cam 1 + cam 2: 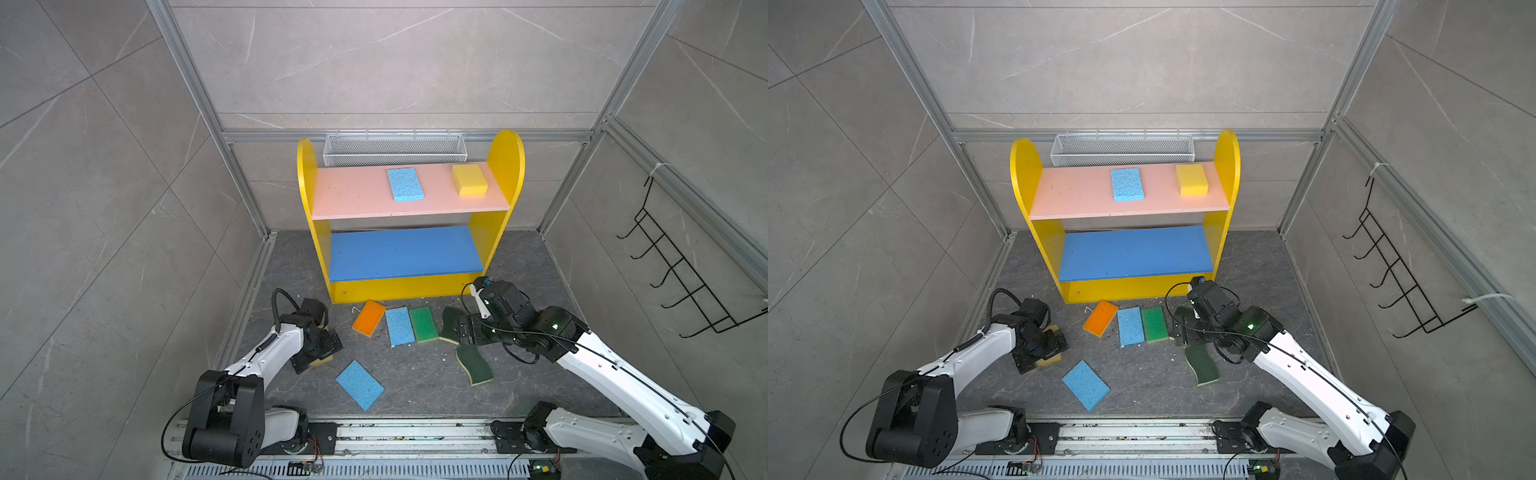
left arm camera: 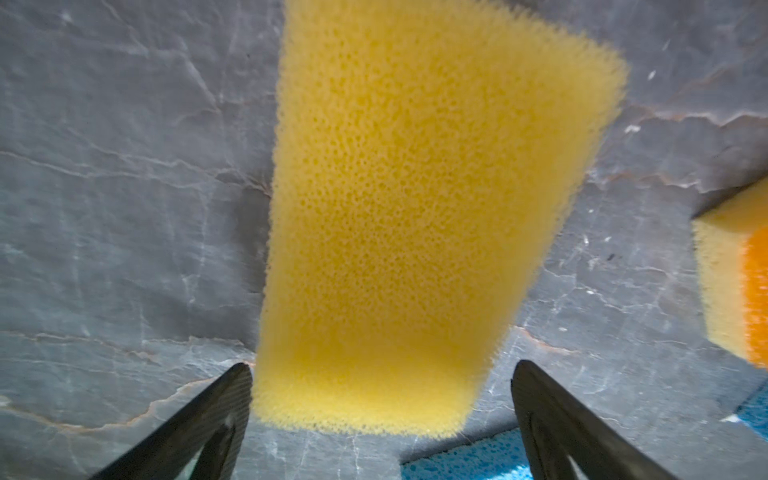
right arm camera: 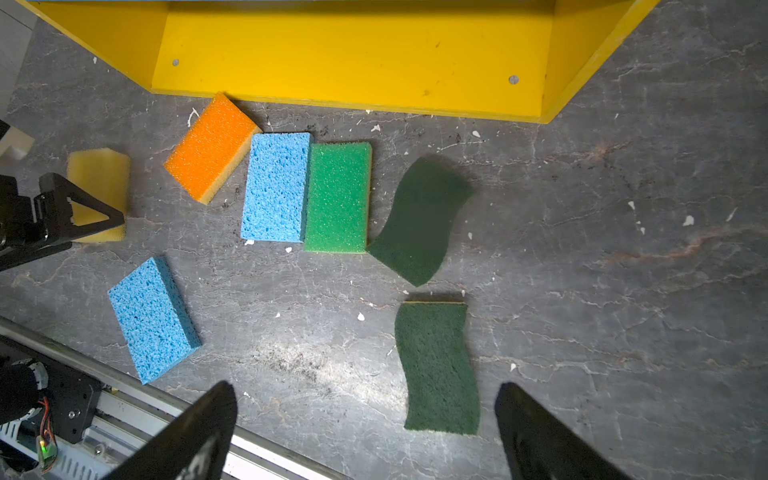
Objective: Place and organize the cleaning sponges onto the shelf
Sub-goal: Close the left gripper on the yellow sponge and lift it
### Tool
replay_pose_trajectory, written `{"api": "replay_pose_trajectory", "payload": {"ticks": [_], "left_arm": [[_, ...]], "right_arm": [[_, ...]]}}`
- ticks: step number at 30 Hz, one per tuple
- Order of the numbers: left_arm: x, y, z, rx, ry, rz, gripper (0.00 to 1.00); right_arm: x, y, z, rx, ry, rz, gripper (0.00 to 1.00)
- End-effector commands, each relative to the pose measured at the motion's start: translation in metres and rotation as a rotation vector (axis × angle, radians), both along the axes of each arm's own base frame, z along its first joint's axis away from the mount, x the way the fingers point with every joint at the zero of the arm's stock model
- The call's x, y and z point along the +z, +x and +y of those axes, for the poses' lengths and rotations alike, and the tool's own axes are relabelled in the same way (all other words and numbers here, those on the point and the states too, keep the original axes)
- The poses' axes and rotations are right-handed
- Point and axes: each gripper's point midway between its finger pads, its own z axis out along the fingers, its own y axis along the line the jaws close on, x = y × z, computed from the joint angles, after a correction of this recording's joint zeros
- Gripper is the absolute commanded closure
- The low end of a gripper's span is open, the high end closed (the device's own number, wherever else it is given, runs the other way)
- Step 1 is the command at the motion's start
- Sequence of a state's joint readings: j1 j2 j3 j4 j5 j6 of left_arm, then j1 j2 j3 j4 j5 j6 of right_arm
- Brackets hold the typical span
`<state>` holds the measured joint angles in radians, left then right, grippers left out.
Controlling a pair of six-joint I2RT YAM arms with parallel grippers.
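The shelf (image 1: 353, 195) stands at the back, with a light blue sponge (image 1: 405, 185) and a thick yellow sponge (image 1: 469, 179) on its pink board. On the floor in front lie an orange sponge (image 3: 212, 147), a light blue one (image 3: 276, 187), a bright green one (image 3: 338, 197), two wavy dark green ones (image 3: 419, 220) (image 3: 436, 368) and another light blue one (image 3: 151, 318). My left gripper (image 2: 380, 374) is open astride a yellow sponge (image 2: 415, 199) that rests on the floor. My right gripper (image 3: 365, 390) hangs open above the nearer wavy sponge.
A white mesh basket (image 1: 395, 149) hangs behind the shelf and a black wire hook rack (image 1: 681, 266) on the right wall. The blue middle board (image 1: 403, 253) is bare. The arms' base rail (image 1: 395, 432) runs along the front edge.
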<state>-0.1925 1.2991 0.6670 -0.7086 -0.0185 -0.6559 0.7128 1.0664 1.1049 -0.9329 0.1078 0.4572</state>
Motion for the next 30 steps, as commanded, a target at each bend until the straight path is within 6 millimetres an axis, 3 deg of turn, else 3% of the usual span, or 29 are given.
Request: {"api": "replay_pose_trajectory", "payload": {"ticks": [1,10,15,24,30], "left_arm": [[0.005,0.006,0.004,-0.042,0.04,-0.003,0.0],[0.002,0.02,0.007,-0.104,0.094,0.011,0.01],[-0.001,0.024,-0.003,-0.15,0.087,0.013,0.02],[-0.011,0.015,-0.017,-0.181,0.139,0.039,0.08],[-0.015,0.007,-0.006,-0.068,0.174,0.053,0.09]], "right_arm": [[-0.004,-0.005,-0.007,-0.022,-0.013,0.024,0.01],[-0.008,-0.007,-0.009,-0.028,-0.023,0.033,0.01],[-0.009,-0.007,-0.011,-0.029,-0.028,0.029,0.01],[-0.01,-0.007,-0.011,-0.024,-0.032,0.027,0.01],[-0.012,-0.008,-0.013,-0.022,-0.037,0.027,0.01]]}}
